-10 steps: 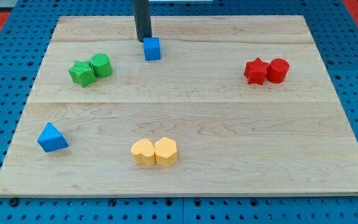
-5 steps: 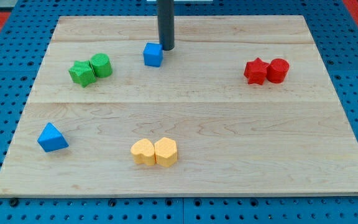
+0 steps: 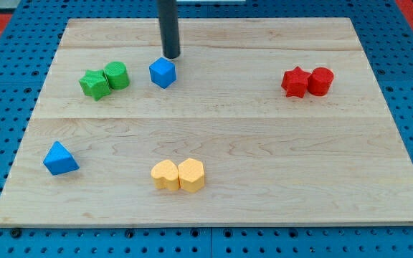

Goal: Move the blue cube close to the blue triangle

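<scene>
The blue cube [image 3: 162,72] sits on the wooden board [image 3: 264,143] at the upper middle-left, turned at an angle. The blue triangle [image 3: 59,158] lies far from it at the view's lower left. My tip [image 3: 171,56] is just above and slightly right of the blue cube, close to its upper corner; I cannot tell whether they touch.
A green star [image 3: 94,84] and a green cylinder [image 3: 117,74] sit together left of the blue cube. A red star [image 3: 295,82] and a red cylinder [image 3: 320,81] are at the right. Two yellow blocks [image 3: 178,174] sit at the bottom middle.
The blue cube has slid down and to the left and rotated. My tip moved right past the cube, then back left to just above it.
</scene>
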`<state>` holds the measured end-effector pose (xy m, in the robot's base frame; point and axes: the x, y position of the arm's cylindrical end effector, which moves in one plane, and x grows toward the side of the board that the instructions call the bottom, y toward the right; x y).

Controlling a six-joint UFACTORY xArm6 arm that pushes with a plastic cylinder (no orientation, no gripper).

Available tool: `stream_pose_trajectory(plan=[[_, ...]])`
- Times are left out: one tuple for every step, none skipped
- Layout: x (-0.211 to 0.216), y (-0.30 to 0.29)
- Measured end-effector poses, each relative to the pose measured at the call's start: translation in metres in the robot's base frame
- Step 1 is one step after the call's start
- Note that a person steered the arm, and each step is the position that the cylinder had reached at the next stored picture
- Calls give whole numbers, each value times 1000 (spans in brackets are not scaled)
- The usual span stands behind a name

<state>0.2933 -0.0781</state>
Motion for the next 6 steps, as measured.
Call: stream_pose_trajectory(plan=[[0, -14], [0, -28], [2, -32], [3, -32], [3, -32], [3, -33]])
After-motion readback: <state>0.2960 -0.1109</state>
